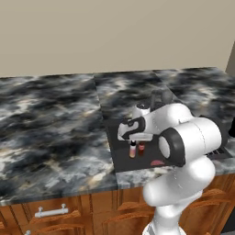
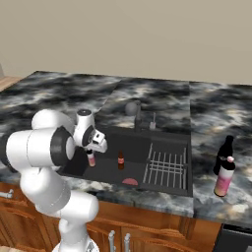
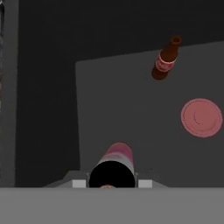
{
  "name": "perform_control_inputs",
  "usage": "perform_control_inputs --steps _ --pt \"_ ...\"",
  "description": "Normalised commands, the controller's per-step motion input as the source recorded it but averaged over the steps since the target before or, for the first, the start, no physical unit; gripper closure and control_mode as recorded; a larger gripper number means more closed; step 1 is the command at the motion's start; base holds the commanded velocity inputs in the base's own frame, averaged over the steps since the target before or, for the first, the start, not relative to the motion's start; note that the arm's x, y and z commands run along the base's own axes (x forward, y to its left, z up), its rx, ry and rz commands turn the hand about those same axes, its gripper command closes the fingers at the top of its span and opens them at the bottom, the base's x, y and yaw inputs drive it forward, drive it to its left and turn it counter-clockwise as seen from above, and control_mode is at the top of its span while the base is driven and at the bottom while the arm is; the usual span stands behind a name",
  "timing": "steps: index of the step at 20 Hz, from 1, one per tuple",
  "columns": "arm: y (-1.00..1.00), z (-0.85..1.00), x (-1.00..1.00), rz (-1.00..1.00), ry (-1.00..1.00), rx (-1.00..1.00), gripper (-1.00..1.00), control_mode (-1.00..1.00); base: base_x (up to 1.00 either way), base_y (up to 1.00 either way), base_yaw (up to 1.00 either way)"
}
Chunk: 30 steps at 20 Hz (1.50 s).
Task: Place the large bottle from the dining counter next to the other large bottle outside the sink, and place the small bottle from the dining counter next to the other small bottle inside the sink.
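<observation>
1. Inside the sink [image 2: 170, 139], the gripper [image 2: 93, 147] is clenched on the small bottle [image 2: 91, 158], holding it by the cap end, upright, low over the left part of the basin.
2. The red bottle [image 2: 120, 160] stands upright on the basin floor, near the held one but apart from it. In the hand view it sits up and to the right of the held bottle [image 3: 117, 153].
3. To do this well: bring the small bottle closer to the red bottle [image 3: 165, 61], lower until its base is flat on the floor, then let go straight up. Keep a gap so the gripper does not knock the red one over.
4. A pink round drain [image 3: 201, 117] lies in the basin floor; judged best to avoid setting down on it.
5. The pink bottle [image 2: 224, 176] already stands just beside the black bottle [image 2: 224, 153] on the desk [image 2: 216, 106], right of the sink, so that half looks done.
6. Surface is dark marbled stone, wood cabinets [image 1: 69, 215] below, plain beige wall [image 1: 114, 32] behind. Faucet [image 2: 134, 112] at the back rim.
</observation>
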Motion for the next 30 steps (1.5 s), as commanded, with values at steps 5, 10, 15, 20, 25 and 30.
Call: perform_control_inputs --steps 5,10,15,20,25,30 --pt "0.00 -0.45 0.10 -0.04 0.00 0.00 1.00 -1.00 0.00 0.00 0.00" --pt "0.00 -0.31 0.23 -0.03 -0.01 0.00 1.00 -1.00 0.00 0.00 0.00" --pt "0.01 -0.31 0.28 -0.04 0.00 0.00 1.00 -1.00 0.00 0.00 0.00" --pt "0.01 -0.15 0.31 -0.02 -0.05 0.00 1.00 -1.00 0.00 0.00 0.00" --pt "0.03 -0.17 0.24 -0.02 -0.03 0.00 1.00 -1.00 0.00 0.00 0.00" --pt "0.01 -0.30 0.15 -0.02 0.00 0.00 1.00 -1.00 0.00 0.00 0.00"
